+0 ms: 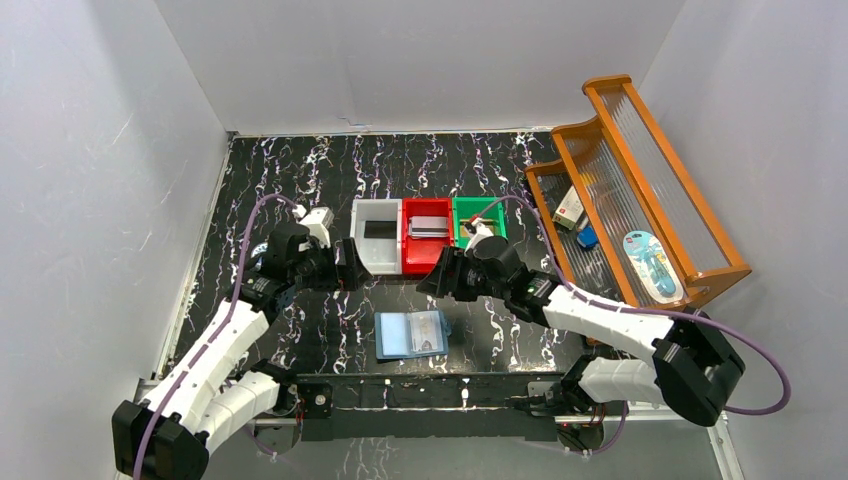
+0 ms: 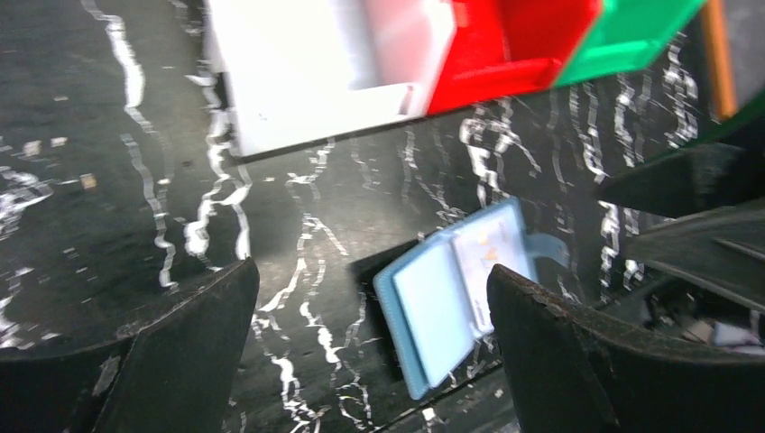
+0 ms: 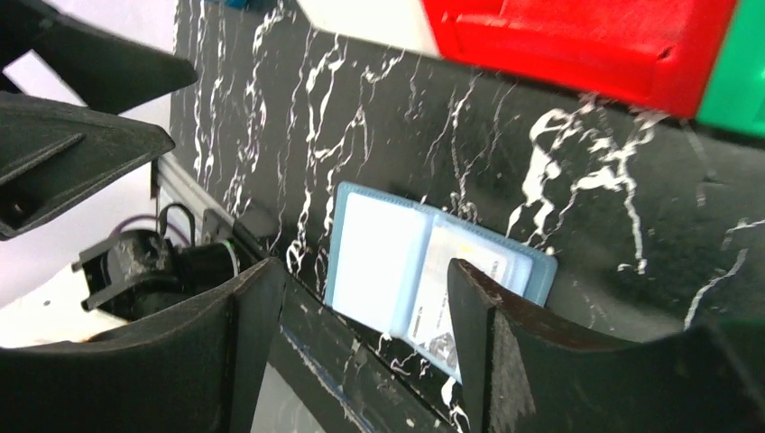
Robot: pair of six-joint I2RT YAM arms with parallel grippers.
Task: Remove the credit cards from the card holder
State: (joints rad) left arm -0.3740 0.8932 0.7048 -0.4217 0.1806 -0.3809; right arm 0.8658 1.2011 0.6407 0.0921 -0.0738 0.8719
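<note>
The left end effector (image 2: 372,275) hangs above the tabletop (image 1: 300,180) with its jaws spread wide and nothing between them. The right end effector (image 3: 365,266) faces it, also spread and empty. The card holder (image 1: 412,335) lies opened flat below and between the two, nearer the arm bases, touching neither. A pale card (image 3: 431,289) with markings shows through its clear pocket. Beyond both end effectors stand a white bin (image 1: 378,240), a red bin (image 1: 427,245) and a green bin (image 1: 478,218). Something flat lies in the white and red ones.
</note>
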